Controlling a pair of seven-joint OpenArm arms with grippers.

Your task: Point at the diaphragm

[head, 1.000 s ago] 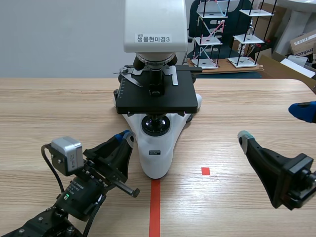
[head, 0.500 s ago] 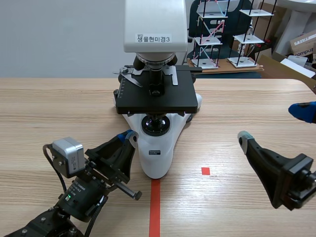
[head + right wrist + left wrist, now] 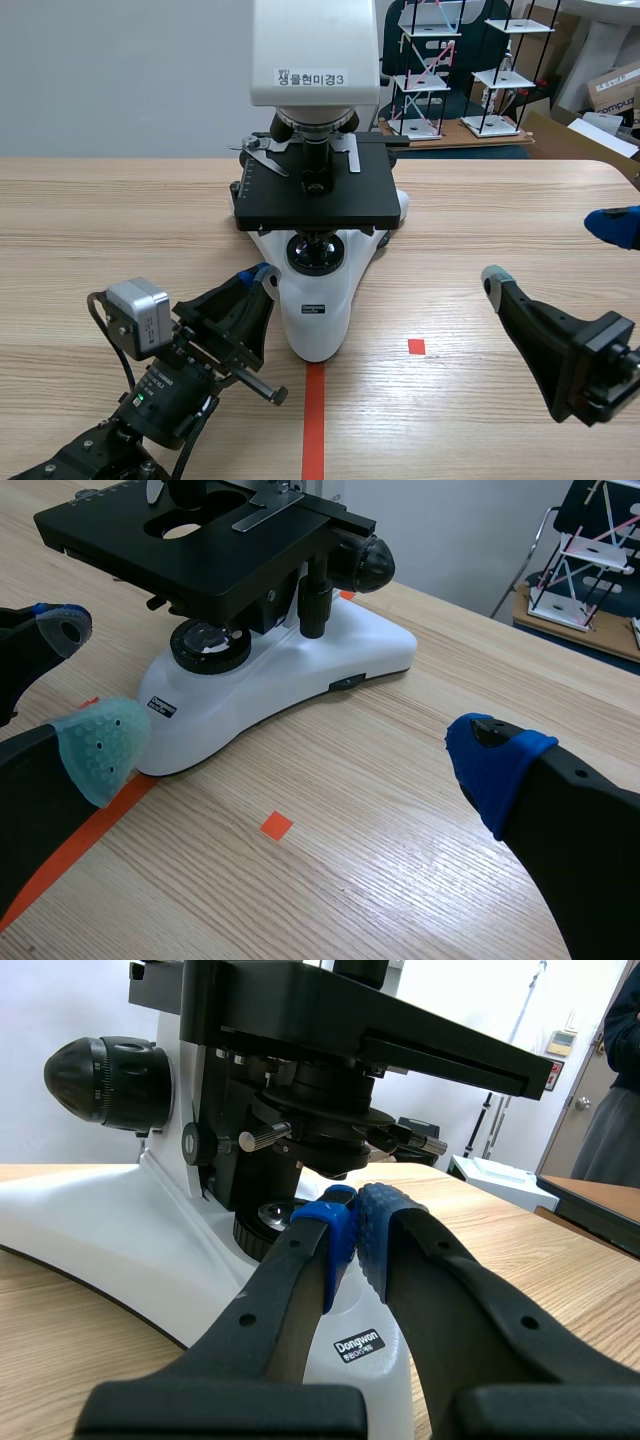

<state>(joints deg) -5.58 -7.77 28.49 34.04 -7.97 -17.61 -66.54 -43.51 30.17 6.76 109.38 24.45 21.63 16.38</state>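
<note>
Scene view: one white-and-black laboratory microscope (image 3: 318, 300) stood mid-table. The left gripper (image 3: 255, 275) sat just beside its base and the right gripper (image 3: 553, 252) well apart. There was one orange-red tape line (image 3: 313, 420) and one red square (image 3: 416, 346).

Left wrist view: the fingers were pressed together on nothing, their blue pads (image 3: 385, 1225) aimed up at the single black diaphragm assembly (image 3: 335, 1110) tucked beneath the stage. They were near it, not touching. The pointing looked as good as made, with perhaps a little closing in left.

Right wrist view: those fingers were spread wide, holding nothing.
</note>
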